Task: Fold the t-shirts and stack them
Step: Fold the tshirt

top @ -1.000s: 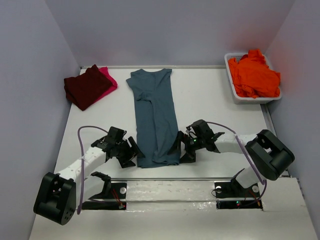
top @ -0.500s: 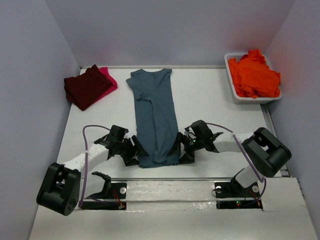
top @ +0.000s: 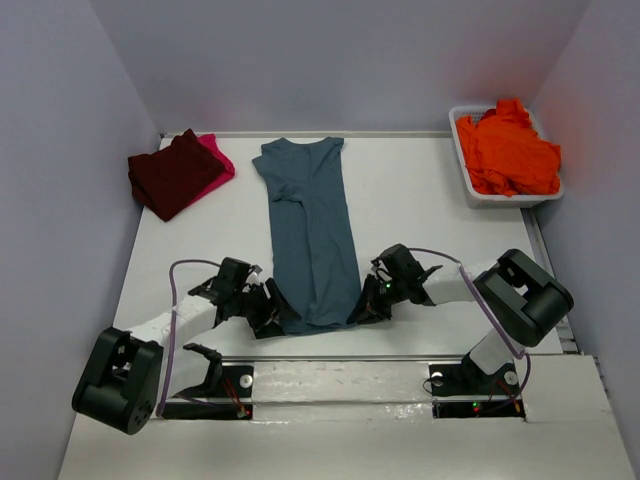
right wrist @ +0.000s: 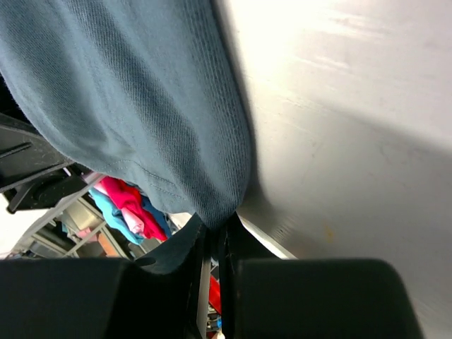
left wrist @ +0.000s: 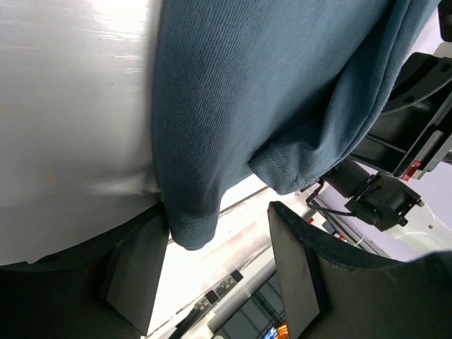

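A slate teal-blue t-shirt (top: 310, 230), folded into a long strip, lies down the middle of the table. My right gripper (top: 362, 308) is at its near right corner, and the right wrist view shows that gripper (right wrist: 214, 240) shut on the hem of the cloth (right wrist: 141, 106). My left gripper (top: 275, 310) sits at the near left corner. In the left wrist view it (left wrist: 215, 275) stands open, with the shirt's corner (left wrist: 191, 229) hanging just inside the left finger (left wrist: 138, 272), not pinched. A folded dark maroon shirt (top: 172, 172) rests on a bright pink one (top: 218, 158) at the back left.
A white tub (top: 470, 185) at the back right holds a crumpled vivid orange shirt (top: 508, 150). The table's near edge and the arm bases lie just on the near side of both grippers. Grey walls close in the left, right and far sides.
My right gripper has closed on the shirt's near right corner. My left gripper has slid right onto the near left corner and narrowed slightly, still open.
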You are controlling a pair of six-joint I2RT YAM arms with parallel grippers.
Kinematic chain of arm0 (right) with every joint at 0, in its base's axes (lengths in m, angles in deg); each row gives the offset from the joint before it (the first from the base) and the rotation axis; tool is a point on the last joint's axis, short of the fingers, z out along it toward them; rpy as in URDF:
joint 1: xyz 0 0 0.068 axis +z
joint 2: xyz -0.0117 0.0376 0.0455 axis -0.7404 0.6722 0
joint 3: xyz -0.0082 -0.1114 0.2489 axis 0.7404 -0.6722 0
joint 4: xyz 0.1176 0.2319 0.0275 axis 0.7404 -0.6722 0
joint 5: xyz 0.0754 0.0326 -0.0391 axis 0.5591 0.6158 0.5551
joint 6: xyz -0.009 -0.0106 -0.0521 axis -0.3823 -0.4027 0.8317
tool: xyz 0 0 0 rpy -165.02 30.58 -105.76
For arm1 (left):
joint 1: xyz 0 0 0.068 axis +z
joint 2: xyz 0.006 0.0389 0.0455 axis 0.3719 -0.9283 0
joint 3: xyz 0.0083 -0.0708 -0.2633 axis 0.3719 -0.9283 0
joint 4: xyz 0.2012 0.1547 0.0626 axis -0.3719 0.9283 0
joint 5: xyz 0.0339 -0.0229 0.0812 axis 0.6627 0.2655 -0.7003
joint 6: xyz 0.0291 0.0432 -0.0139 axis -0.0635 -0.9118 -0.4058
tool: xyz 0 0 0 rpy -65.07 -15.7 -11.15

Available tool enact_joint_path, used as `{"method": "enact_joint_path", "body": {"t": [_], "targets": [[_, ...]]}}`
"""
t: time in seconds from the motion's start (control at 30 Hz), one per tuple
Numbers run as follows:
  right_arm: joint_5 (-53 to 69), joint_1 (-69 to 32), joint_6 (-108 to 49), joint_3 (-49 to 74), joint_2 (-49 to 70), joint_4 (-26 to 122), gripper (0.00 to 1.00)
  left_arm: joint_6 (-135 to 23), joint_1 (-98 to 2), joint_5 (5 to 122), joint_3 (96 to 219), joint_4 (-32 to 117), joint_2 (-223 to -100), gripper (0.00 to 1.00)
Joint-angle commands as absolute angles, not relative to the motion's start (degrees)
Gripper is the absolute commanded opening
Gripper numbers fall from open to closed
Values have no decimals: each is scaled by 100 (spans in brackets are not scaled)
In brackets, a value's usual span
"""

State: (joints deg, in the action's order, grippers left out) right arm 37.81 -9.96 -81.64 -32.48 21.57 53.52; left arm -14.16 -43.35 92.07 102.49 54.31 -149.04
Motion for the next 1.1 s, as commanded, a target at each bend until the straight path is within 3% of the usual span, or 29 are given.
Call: {"method": "enact_joint_path", "body": {"t": [0.0,0.13,0.33,0.47,0.83,1.07], "targets": [[3454,-1006,-8058,-3280,2280,5088,11,-1503,-4328,9008,10063,5497,-14914,69],[3454,-1006,-7997,-3209,2210,4974,11,-1512,-4328,8999,10055,5427,-14914,62],[3437,-1006,-7839,-3104,2174,4710,12,-1512,-4328,9008,10063,5347,-14967,21],[3445,-1006,-7786,-3086,2122,4648,10,-1538,-4328,8981,10090,5365,-14967,7],[3832,-1006,-7346,-2858,1797,3823,7,-1767,-4328,9060,10301,6040,-14528,6],[4008,-1006,-6995,-2814,928,2778,7,-1714,-4547,9245,10073,6761,-13607,6]]}}
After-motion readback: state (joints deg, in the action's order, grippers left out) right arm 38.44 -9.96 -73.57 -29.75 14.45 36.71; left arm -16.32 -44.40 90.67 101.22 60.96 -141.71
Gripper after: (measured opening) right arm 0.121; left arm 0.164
